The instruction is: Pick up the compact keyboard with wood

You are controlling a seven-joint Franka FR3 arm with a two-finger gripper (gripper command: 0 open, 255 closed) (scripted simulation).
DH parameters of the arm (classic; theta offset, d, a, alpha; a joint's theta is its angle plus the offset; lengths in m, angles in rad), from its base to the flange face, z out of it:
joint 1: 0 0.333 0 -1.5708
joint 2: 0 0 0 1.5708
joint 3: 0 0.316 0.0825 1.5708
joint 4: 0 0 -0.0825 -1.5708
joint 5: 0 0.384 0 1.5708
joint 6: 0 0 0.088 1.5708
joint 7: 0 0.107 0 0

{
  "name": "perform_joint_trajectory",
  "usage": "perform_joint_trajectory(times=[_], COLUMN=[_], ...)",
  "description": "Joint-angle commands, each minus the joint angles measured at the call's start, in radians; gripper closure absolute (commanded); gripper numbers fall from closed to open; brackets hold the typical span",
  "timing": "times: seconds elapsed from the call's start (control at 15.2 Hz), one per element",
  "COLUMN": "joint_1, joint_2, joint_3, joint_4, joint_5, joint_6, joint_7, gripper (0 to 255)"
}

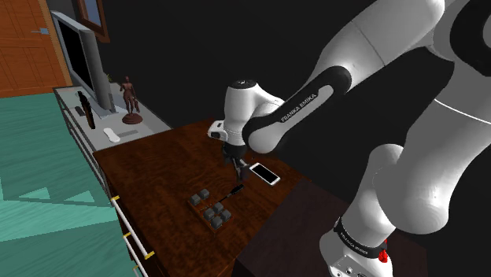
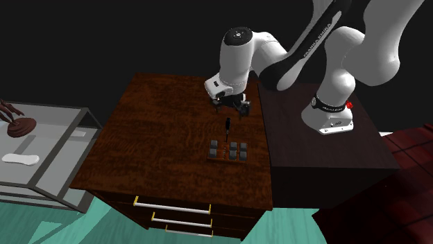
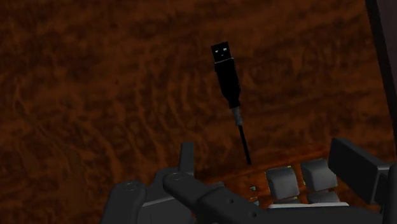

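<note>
One compact keyboard [image 1: 209, 211] with a brown wooden base and grey square keys is seen lying flat on the dark brown wooden counter [image 1: 149, 161], on the side next to the robot's dark box stand [image 2: 326, 152]. Six keys can be counted in the shoulder view, in one group of two and one group of four. One thin black cable with a black USB plug [image 3: 224, 60] is led out from the keyboard and lies on the counter. The black two-finger pincer [image 2: 230, 107] is held above the counter near the plug end of this cable, apart from the keyboard. Its two fingers [image 3: 186, 159] are spread wide and nothing is gripped between them. One flat white phone [image 1: 264, 174] is placed on the counter close to the pincer. Three pale drawer handles [image 2: 172, 207] are counted on the counter's front. One brown statuette [image 1: 130, 101] is set on the grey side table [image 1: 153, 118].
</note>
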Motion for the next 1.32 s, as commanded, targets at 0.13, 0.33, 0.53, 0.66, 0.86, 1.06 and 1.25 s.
perform_joint_trajectory(times=[0.13, 0.33, 0.53, 0.66, 0.86, 1.06, 1.25], joint_1=[0.021, 0.029, 0.032, 0.035, 0.038, 0.037, 0.037], joint_2=[0.154, 0.238, 0.285, 0.316, 0.342, 0.34, 0.341], joint_3=[0.017, 0.024, 0.018, 0.013, 0.008, 0.008, 0.008], joint_4=[0.02, 0.034, 0.039, 0.044, 0.048, 0.049, 0.049], joint_5=[-0.031, -0.058, -0.074, -0.085, -0.093, -0.092, -0.092], joint_6=[0.126, 0.191, 0.233, 0.26, 0.281, 0.279, 0.279], joint_7=[-0.071, -0.09, -0.075, -0.064, -0.056, -0.057, -0.057], gripper=[0, 0, 0, 0, 0, 255, 255])
